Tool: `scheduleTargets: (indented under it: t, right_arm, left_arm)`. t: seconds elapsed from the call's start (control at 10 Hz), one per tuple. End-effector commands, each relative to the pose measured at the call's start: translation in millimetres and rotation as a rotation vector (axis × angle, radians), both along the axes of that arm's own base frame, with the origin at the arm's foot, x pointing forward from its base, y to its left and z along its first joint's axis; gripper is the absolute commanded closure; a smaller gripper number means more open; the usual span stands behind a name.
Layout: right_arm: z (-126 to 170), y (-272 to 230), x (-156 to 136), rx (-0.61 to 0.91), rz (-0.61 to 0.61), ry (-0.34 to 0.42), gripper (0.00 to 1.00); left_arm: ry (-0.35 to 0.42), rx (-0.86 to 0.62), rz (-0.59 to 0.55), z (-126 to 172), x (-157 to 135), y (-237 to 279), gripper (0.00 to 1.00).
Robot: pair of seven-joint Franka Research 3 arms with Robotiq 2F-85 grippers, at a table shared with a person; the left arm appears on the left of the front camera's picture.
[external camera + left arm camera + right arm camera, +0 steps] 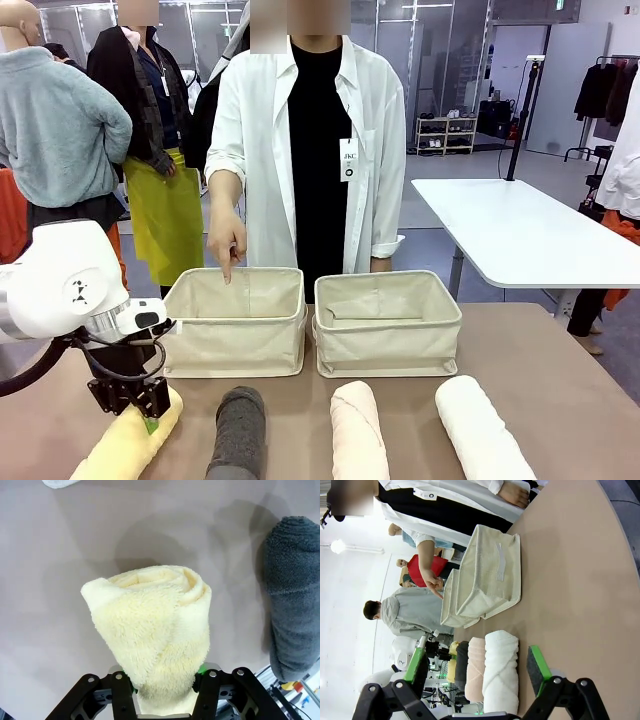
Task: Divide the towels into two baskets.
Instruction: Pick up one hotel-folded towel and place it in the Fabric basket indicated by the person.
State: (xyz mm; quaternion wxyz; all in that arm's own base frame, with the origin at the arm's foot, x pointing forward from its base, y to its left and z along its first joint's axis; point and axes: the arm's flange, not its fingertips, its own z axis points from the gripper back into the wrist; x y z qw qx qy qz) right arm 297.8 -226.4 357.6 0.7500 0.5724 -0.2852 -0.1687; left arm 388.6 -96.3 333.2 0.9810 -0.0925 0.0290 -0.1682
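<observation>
Four rolled towels lay in a row along the near edge of the table point(540, 350): the yellow towel point(118, 450) at the left corner, then the grey towel point(237, 432), the pink towel point(357, 430) and the white towel point(482, 425). At the yellow towel's far end the left gripper point(140, 405) was clamped on the roll, green pads pressed into the terry. In its wrist view the right gripper point(477, 665) had its fingers spread wide, holding nothing, the white towel beyond them. Farther back, mid-table, the left basket point(235, 340) and right basket point(388, 345) stood side by side. A person's hand point(228, 240) pointed one finger down at the left basket's far rim.
</observation>
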Motion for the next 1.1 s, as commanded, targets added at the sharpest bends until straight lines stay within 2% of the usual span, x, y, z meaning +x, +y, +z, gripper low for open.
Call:
scheduleTargets:
  t: [0.0, 0.2, 0.3, 0.5, 0.7, 0.9, 1.0]
  right_arm:
    - [1.6, -0.9, -1.5, 0.004, -0.002, -0.01, 0.0]
    - [1.6, -0.9, -1.5, 0.004, -0.002, -0.01, 0.0]
    - [1.6, -0.9, -1.5, 0.004, -0.002, -0.01, 0.0]
    - [1.6, -0.9, -1.5, 0.004, -0.002, -0.01, 0.0]
    - [1.6, -0.9, -1.5, 0.004, -0.002, -0.01, 0.0]
    - [1.6, -0.9, -1.5, 0.004, -0.002, -0.01, 0.0]
    - [1.6, -0.9, -1.5, 0.004, -0.002, -0.01, 0.0]
  left_arm:
    - [-0.057, 0.019, 0.006, -10.4, -104.7, 27.6, 0.61]
    - [-0.13, -0.029, -0.101, 36.3, -101.8, 29.2, 0.61]
    - [-0.15, -0.054, -0.201, 56.8, -99.1, 28.0, 0.61]
    - [-0.244, -0.052, -0.522, 89.5, -94.2, 18.2, 0.61]
    - [-0.36, 0.035, -0.858, 114.8, -98.3, -3.4, 0.61]
    - [-0.402, 0.095, -1.188, 115.9, -111.0, -19.3, 0.61]
    - [-0.429, 0.13, -1.242, 111.5, -115.6, -21.7, 0.61]
